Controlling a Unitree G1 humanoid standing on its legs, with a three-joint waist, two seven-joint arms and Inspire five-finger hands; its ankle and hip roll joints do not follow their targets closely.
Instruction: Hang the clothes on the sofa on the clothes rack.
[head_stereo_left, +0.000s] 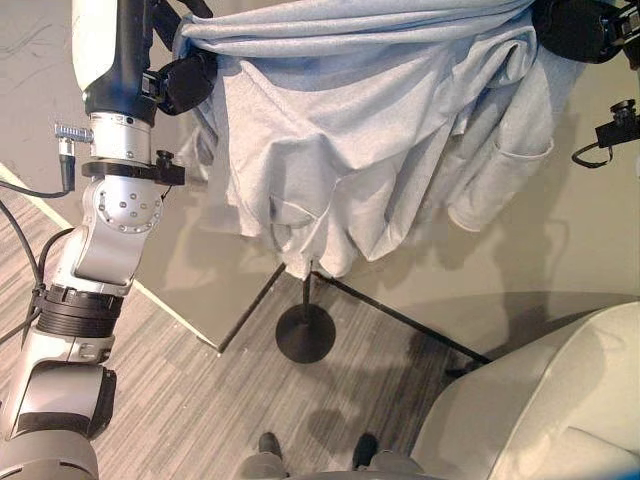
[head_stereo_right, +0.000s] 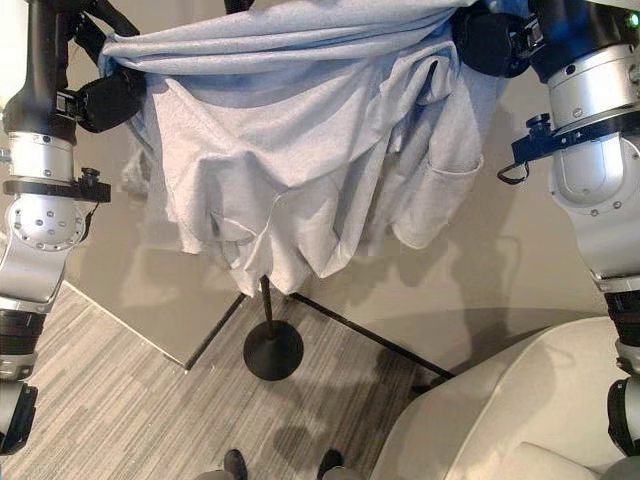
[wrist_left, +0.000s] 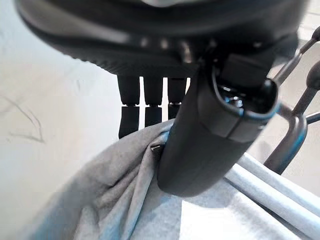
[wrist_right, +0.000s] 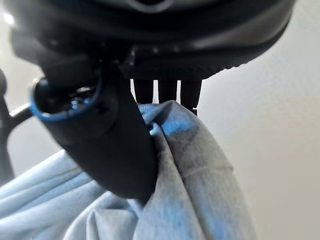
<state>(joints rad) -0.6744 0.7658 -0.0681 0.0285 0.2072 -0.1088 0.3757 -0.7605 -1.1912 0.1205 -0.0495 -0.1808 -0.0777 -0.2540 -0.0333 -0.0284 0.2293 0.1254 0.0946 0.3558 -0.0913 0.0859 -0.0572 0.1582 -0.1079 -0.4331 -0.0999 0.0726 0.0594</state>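
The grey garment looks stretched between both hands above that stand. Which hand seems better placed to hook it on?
Probably the left hand. It pinches the grey garment right beside the clothes rack's prongs, as its wrist view shows. The right hand grips the other end with bare wall past it, though the rack's pole stands below the cloth's middle.

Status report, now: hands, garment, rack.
Left hand and right hand both pinch the grey garment, spread above the rack's black base. Nothing in the way.

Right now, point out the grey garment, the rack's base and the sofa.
grey garment (head_stereo_left: 330, 150), left eye view, middle of the hanging cloth.
rack's base (head_stereo_left: 305, 333), left eye view, top of the round black foot.
sofa (head_stereo_right: 500, 420), right eye view, pale cushion surface.
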